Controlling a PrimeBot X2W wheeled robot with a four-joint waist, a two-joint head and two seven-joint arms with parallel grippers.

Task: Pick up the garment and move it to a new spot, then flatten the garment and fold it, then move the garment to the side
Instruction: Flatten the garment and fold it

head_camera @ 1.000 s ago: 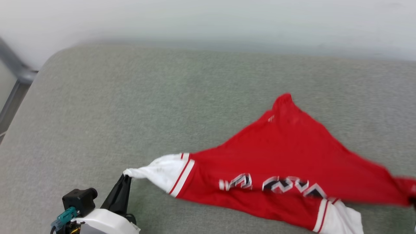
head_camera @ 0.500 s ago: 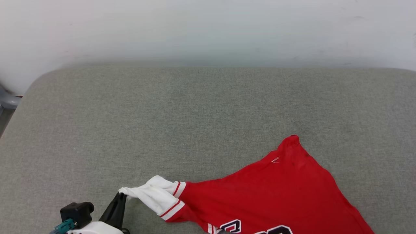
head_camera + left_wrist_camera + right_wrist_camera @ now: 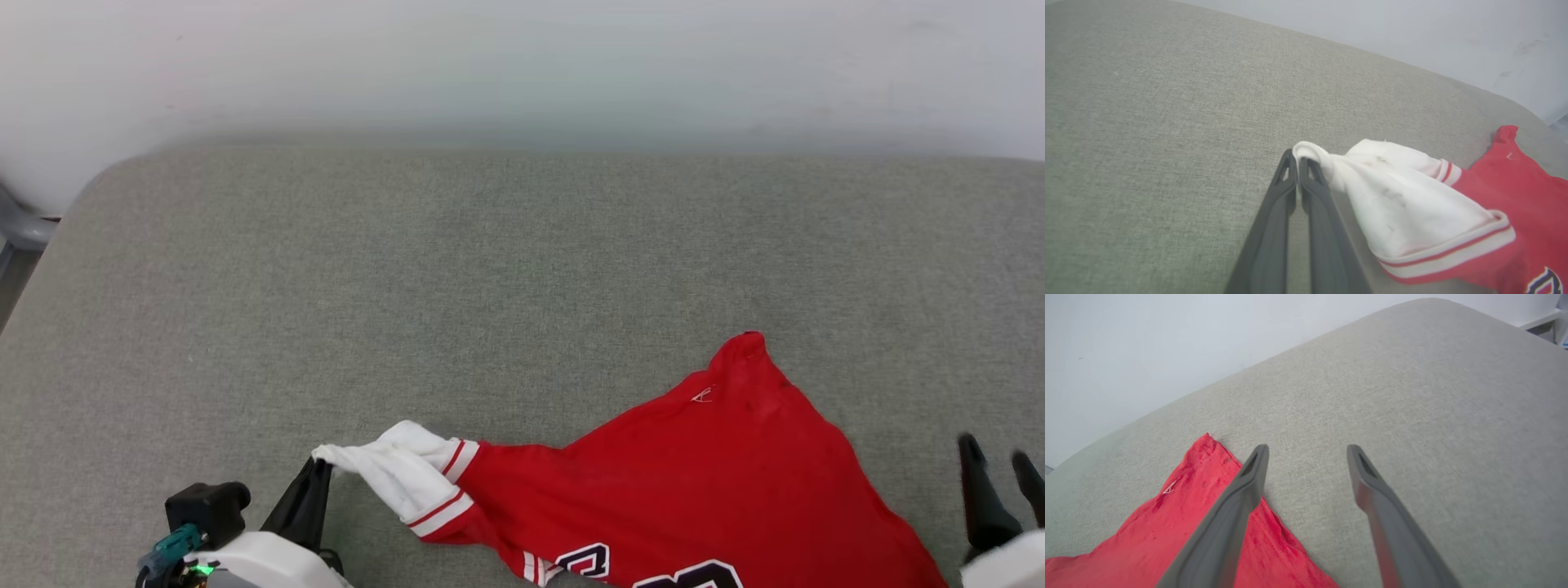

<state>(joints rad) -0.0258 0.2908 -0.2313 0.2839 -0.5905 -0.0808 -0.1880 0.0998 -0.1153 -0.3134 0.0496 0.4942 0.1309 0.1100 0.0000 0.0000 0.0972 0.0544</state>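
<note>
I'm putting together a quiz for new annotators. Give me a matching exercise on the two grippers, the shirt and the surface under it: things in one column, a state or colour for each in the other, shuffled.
Things
1. left gripper
2. right gripper
3. garment
4. cushion

States or colours
A. grey, woven
B. open, holding nothing
C. red, with a white sleeve end
D. shut on the tip of the white sleeve end

Pairs: 1-D, 2-B, 3-C, 4-A
</note>
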